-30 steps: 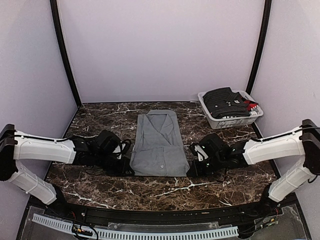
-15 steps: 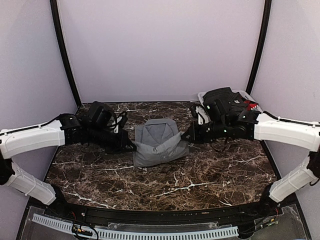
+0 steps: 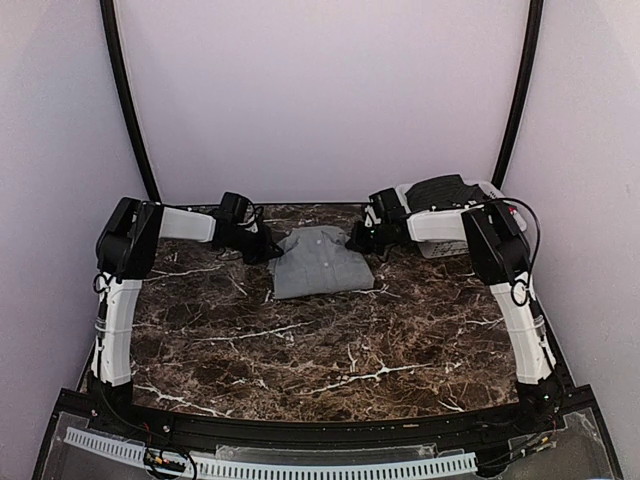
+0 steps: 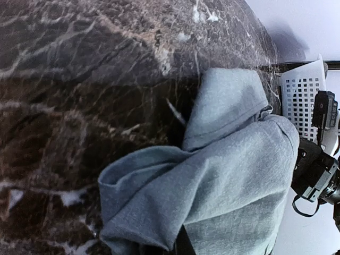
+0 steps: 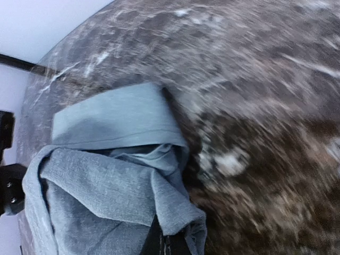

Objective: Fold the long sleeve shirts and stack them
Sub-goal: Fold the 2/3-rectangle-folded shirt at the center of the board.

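Grey cloth of the long sleeve shirt (image 3: 322,265), folded just left of the white laundry basket (image 3: 490,188), is clenched in your left gripper (image 3: 262,243) and right gripper (image 3: 358,238), so releasing unevenly or retreating with cloth snagged could drag the fold askew.

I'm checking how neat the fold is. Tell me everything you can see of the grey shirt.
The shirt is plain mid-grey soft cloth, folded over on itself into a compact, slightly rumpled block. It lies on the marble table at its far middle, left of the basket. The left gripper and right gripper pinch its far corners, jaws shut on doubled layers.
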Motion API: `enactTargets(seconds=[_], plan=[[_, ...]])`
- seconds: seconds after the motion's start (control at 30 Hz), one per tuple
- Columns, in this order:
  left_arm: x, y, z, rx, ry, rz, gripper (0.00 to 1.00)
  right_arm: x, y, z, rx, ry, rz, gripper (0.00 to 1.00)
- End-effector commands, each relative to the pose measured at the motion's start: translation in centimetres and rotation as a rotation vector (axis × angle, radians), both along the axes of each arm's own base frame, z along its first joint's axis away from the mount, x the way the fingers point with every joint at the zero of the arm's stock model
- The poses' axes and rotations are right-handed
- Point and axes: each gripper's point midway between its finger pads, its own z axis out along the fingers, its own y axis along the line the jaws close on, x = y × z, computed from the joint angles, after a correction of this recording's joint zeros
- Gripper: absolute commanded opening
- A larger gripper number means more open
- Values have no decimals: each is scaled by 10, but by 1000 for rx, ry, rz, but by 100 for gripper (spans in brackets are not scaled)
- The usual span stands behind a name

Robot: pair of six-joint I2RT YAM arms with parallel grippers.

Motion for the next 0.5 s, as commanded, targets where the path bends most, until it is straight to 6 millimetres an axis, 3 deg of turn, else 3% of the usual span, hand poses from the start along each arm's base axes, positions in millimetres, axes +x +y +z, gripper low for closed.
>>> enactTargets(seconds=[0.0,0.1,0.13,0.17,0.2,0.23,0.27,0.33,0.37,0.4,0.43,0.47], plan=[[5,-27,18,-104,-32,-61,0,-5,13,-8,50,42,45,0],[-19,-26,4,-107,17,-68,0,-35,8,-18,47,84,51,0],[-22,-28,17,-129,-9,-67,0,-48,6,-20,48,97,54,0],[-40,-24,3,-130,35,-70,0,-61,4,-18,48,102,56,0],[-44,-25,19,-156,10,-67,0,-77,2,-17,47,111,56,0],[-64,-19,5,-148,55,-64,0,-90,1,-13,55,111,58,0],[-68,-21,27,-182,15,-65,0,-105,-2,-9,60,112,55,0],[-106,-12,21,-194,60,-64,0,-132,-9,-2,77,122,49,0],[-112,-11,40,-215,28,-70,0,-142,-13,4,89,112,43,0],[-127,-7,34,-216,54,-67,0,-151,-18,9,93,110,33,0],[-132,-6,50,-235,31,-71,0,-159,-22,13,98,107,30,0],[-143,-3,45,-239,57,-62,0,-166,-26,16,99,107,24,0]])
